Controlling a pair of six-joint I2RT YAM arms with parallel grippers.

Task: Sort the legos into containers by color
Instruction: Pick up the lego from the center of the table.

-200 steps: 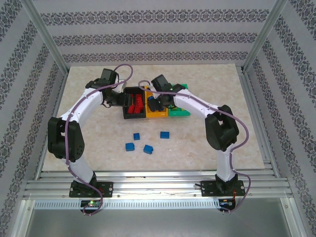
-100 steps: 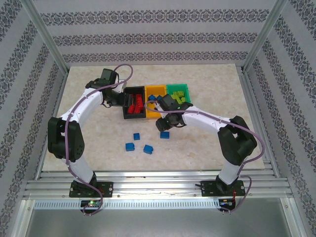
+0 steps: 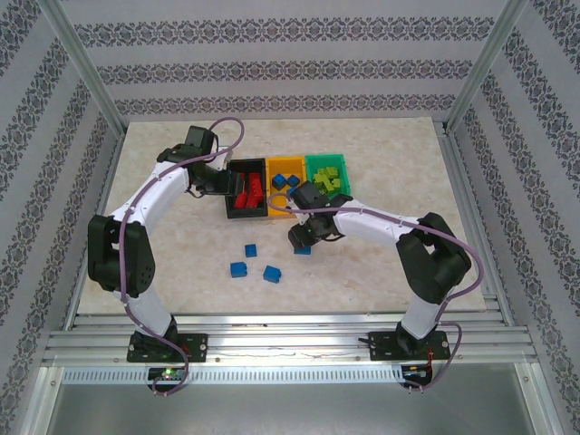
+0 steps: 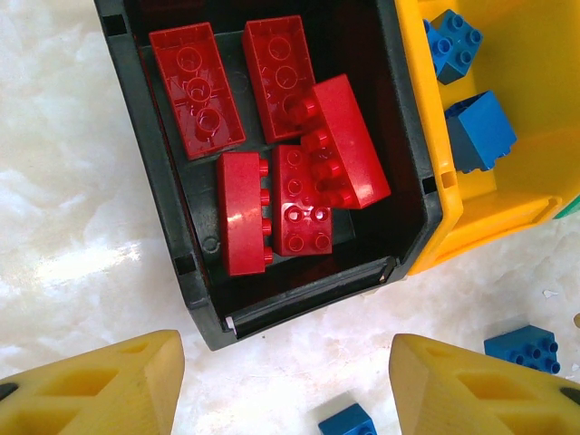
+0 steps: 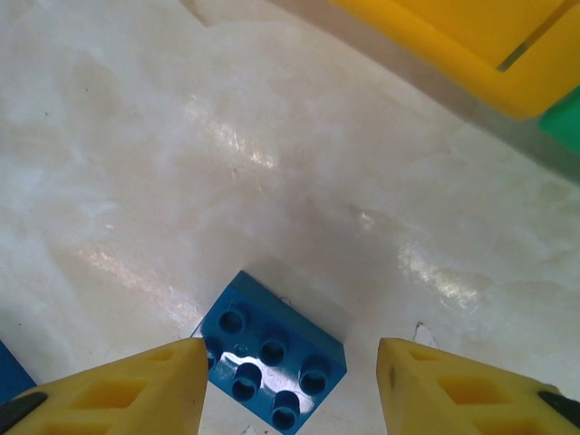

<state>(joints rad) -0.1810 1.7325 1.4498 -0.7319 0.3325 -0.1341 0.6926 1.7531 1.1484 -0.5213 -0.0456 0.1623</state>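
1. Black bin [image 4: 181, 272], left of the orange-yellow bin [image 4: 507, 217]: five red bricks [image 4: 290, 195]. The orange-yellow bin holds blue bricks [image 4: 478, 129].
2. Green bin [image 3: 326, 160], right of it: lime bricks [image 3: 330, 179], partly arm-hidden.
3. Left gripper [image 4: 285, 349] apart, empty; right gripper [image 5: 290, 362] apart, straddling loose blue brick [image 5: 272, 349] in front.

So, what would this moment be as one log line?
right gripper: open, straddling blue brick | left gripper: open, empty, by black bin | red bricks: in bin
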